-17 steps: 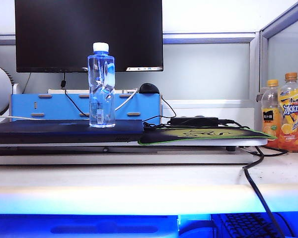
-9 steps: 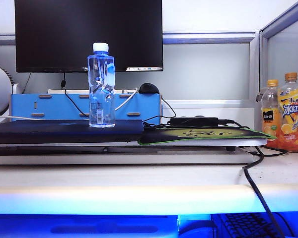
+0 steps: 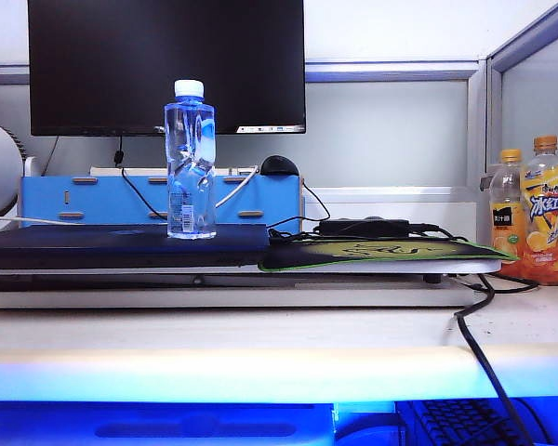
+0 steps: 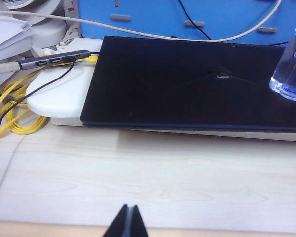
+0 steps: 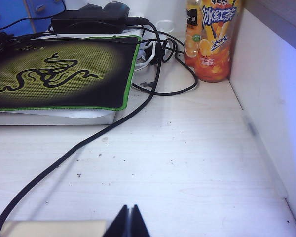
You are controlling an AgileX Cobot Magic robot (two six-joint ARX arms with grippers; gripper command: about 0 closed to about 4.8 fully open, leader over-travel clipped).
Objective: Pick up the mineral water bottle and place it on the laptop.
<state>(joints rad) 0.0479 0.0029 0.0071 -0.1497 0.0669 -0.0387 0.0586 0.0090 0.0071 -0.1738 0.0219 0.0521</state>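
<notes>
- Basically, the mineral water bottle point(image 3: 190, 160) was already standing upright on the laptop point(image 3: 121, 246), near the lid's right end in the exterior view, clear of the edge.
- We saw the left gripper point(image 4: 127, 222) low over the pale wooden desk point(image 4: 153, 177), short of the laptop's front edge; its jaws were pressed together with nothing between them.
- The right gripper point(image 5: 128, 221) was likewise closed and empty, over bare desk in front of the green-edged mouse mat point(image 5: 59, 74), with the orange-labelled drink bottles point(image 5: 213, 37) well ahead by the partition wall.
- Neither gripper showed in the exterior view.
- Key relation: the bottle lay ahead of the left gripper and off to its right side, across the laptop lid; only its base showed at the edge of the left wrist view point(image 4: 290, 69). The right wrist view didn't show it at all.
- We judged the left arm nearer, though both stood well apart from the bottle.
- Long axis vertical, so any regrasp would come from the side, at the twisted waist.
- Bottle looked clear plastic with a bluish tint, white cap, spiral waist, small label low down, apparently full.
- Our read: placement looked done, both arms parked.
</notes>
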